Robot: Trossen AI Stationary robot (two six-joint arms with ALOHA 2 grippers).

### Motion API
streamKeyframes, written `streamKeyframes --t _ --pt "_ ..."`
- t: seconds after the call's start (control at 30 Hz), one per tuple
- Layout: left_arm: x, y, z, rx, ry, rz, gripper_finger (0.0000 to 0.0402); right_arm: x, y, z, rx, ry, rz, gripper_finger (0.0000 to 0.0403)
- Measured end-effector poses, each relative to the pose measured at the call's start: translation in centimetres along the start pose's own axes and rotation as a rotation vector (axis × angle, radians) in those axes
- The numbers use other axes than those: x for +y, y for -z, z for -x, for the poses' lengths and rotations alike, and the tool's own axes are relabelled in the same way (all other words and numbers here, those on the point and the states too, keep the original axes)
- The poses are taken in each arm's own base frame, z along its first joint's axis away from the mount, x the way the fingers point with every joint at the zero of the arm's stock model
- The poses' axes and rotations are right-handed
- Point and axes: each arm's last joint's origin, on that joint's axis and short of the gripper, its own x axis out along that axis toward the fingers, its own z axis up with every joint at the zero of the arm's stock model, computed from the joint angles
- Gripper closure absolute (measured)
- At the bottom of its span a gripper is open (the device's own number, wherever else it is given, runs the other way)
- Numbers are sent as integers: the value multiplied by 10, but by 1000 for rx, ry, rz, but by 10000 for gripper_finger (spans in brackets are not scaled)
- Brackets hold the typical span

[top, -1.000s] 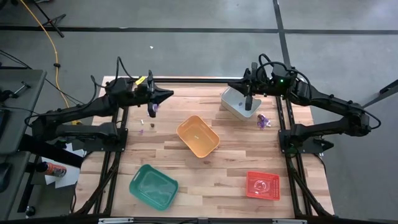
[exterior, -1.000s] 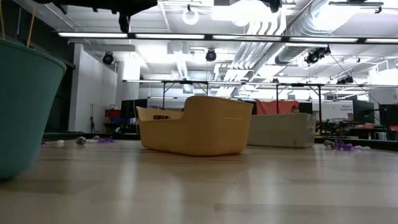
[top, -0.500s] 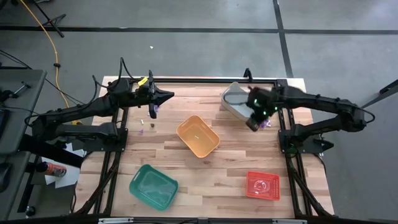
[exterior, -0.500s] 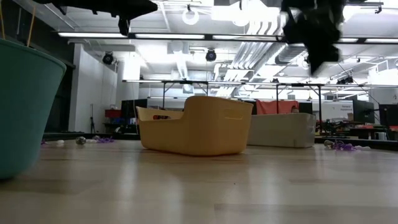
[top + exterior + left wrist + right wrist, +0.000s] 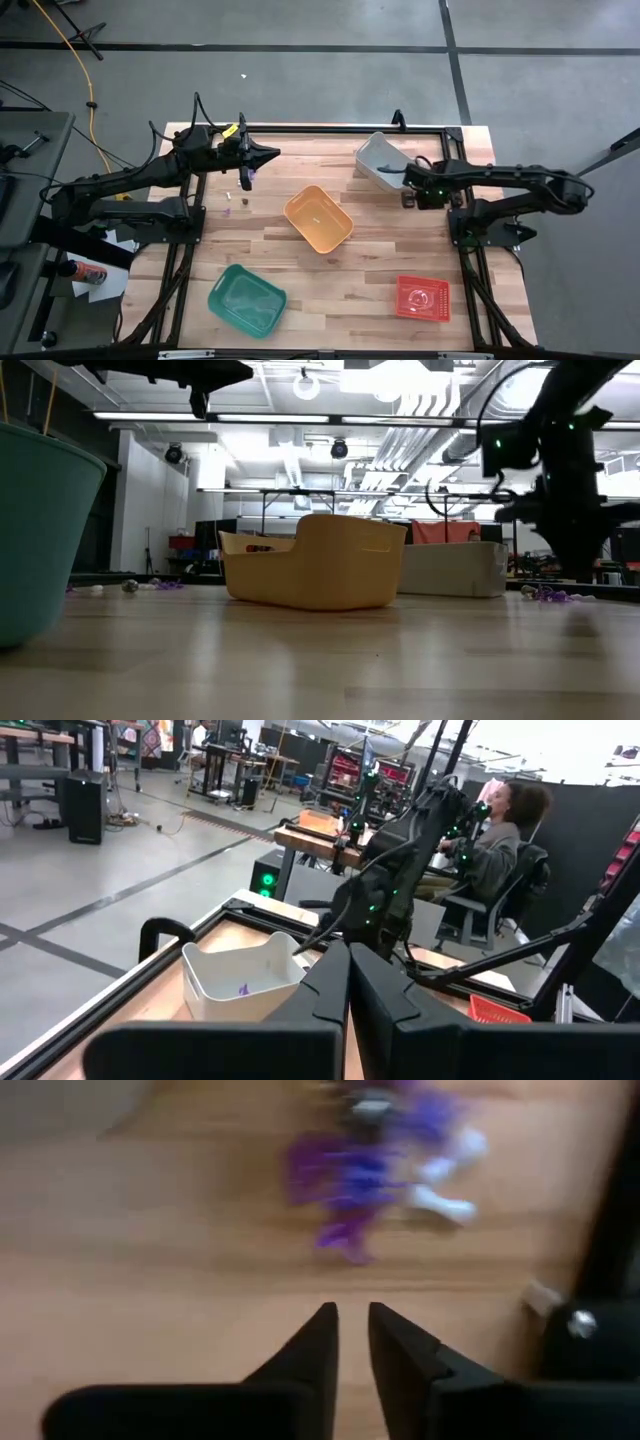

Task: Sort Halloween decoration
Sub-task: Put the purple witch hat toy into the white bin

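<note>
The trinkets lie in two groups. A heap of purple and whitish trinkets rests on the wood just beyond my right gripper, which hangs low over it with a narrow gap between its fingers. In the low view a purple trinket lies beside that gripper. A few more trinkets lie below my left gripper, which hovers shut above the table's far left part. One purple trinket sits inside the whitish-grey bin.
The whitish-grey bin stands at the far right, the orange bin in the middle, the green bin near left and the red bin near right. A black frame rail runs beside the heap. A person sits beyond the table.
My right gripper has swung from above the whitish-grey bin toward the table's near right and dropped low over the purple heap beside the bin. The left arm has kept still.
</note>
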Motion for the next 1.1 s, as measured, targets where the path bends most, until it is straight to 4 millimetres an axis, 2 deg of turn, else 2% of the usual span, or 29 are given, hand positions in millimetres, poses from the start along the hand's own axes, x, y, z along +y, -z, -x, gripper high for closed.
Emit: streamKeyframes --t 0.1,0.3,0.5,0.77,1.1 --pt "0 0 0 0 0 0 401 -5 -3 -8 -11 12 -95 315" --pt "0 0 0 0 1 0 401 -3 -10 -9 -70 -27 -156 282" --pt "0 0 0 0 1 17 401 -1 -12 -7 -94 -38 -159 279" --pt "0 0 0 0 1 17 401 -3 -11 -18 -68 -33 -188 279" --pt "0 0 0 1 1 25 401 -1 -13 -19 -85 -55 -226 282"
